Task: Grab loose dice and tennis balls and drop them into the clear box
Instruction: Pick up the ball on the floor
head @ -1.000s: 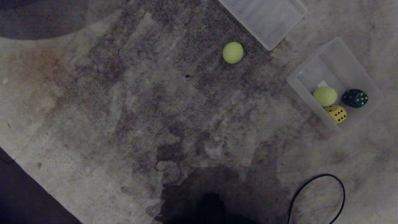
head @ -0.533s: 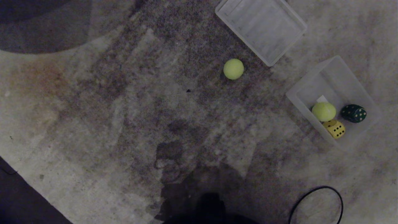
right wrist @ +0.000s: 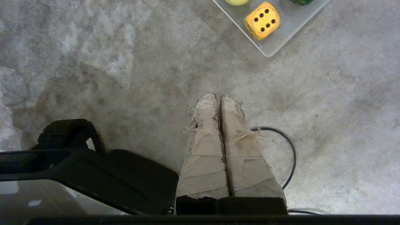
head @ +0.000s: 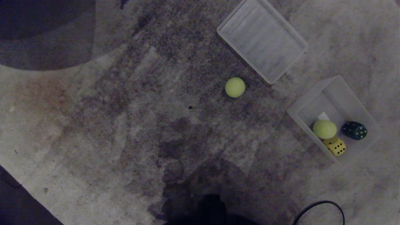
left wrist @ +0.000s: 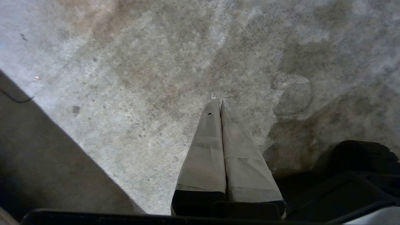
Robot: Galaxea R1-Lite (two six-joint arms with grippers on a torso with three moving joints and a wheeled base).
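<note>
Tennis ball (head: 235, 87) sits loose on the stained concrete floor, upper middle of the head view, well apart from the clear box (head: 368, 115) at the right edge. Box already holds three things – a second tennis ball (head: 324, 129), a yellow die (head: 335, 146) touching it just below, and a dark green die (head: 354, 130) just to the right of the ball. A bit of white sticker (head: 323, 116) shows on the box floor above that ball. Flat translucent lid (head: 262, 40) lies on the concrete at upper right, near the loose ball but not touching it.

My left gripper (left wrist: 219, 100) hangs over bare concrete, taped fingers pressed together, nothing between them. My right gripper (right wrist: 218, 97) is the same – taped fingers together, empty, over concrete. In the right wrist view the yellow die (right wrist: 262, 20) and the corner of the clear box (right wrist: 281, 40) sit toward the top edge, clear of my fingertips, and a black cable (right wrist: 289, 147) loops on the concrete beside them. Same cable (head: 322, 207) shows at the lower right of the head view. Neither arm shows in the head view.
</note>
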